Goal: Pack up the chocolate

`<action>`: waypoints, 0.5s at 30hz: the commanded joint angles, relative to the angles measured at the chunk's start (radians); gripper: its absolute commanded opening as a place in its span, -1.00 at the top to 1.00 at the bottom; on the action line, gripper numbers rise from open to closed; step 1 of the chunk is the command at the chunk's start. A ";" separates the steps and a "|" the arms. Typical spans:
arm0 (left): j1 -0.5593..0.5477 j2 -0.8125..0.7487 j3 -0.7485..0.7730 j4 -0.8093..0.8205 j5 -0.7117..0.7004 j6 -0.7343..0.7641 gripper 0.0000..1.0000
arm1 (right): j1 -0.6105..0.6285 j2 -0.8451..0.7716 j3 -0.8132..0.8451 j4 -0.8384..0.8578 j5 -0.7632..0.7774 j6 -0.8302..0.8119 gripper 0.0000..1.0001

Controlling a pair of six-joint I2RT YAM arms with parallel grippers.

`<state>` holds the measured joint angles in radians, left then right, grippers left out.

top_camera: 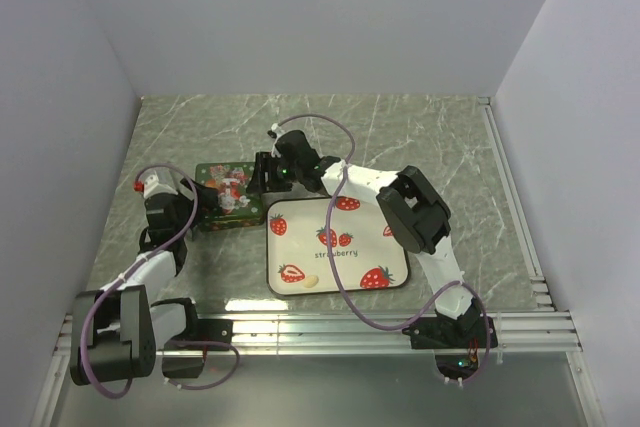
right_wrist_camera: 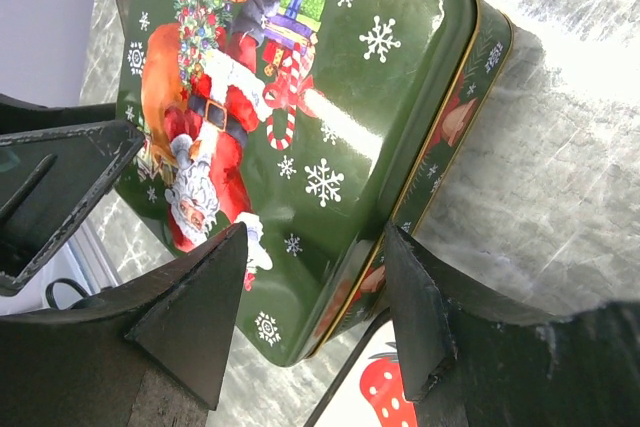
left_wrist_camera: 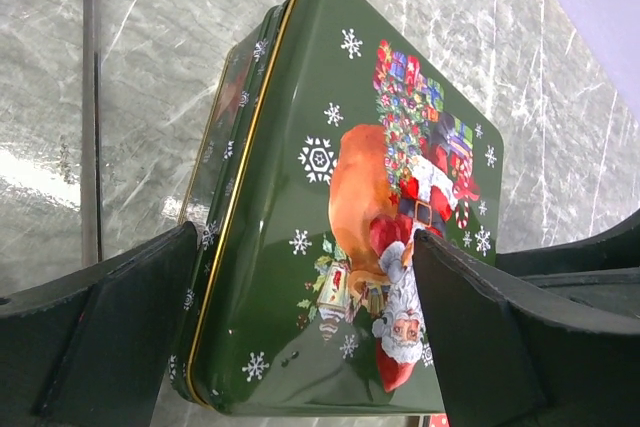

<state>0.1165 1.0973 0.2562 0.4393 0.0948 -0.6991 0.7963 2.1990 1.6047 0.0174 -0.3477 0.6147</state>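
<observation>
Over veined marble [left_wrist_camera: 150, 47], the left gripper [left_wrist_camera: 305, 237] straddles a glossy gold-rimmed green tin [left_wrist_camera: 310, 87]

chocolate [top_camera: 310, 281]: one small cream-white lump can be made out in the top view
shape: a rounded, slightly elongated oval, much smaller than the tray
place: laid on the white strawberry-printed tray [top_camera: 305, 237], near its near-left corner
neighbours: set just beside a printed strawberry
pose: lying flat, long side roughly along the tray's near edge
</observation>
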 commanded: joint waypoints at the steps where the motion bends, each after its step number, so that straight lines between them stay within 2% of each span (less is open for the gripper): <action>1: 0.002 0.013 0.046 0.016 0.031 0.003 -0.88 | 0.018 0.016 0.050 -0.008 0.007 -0.015 -0.28; 15: 0.003 0.055 0.077 -0.074 0.014 -0.002 -0.46 | 0.030 0.021 0.070 -0.039 0.049 -0.041 -0.28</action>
<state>0.1223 1.1473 0.2996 0.3759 0.0807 -0.6991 0.8074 2.2021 1.6283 -0.0185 -0.3096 0.5884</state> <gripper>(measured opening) 0.743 0.640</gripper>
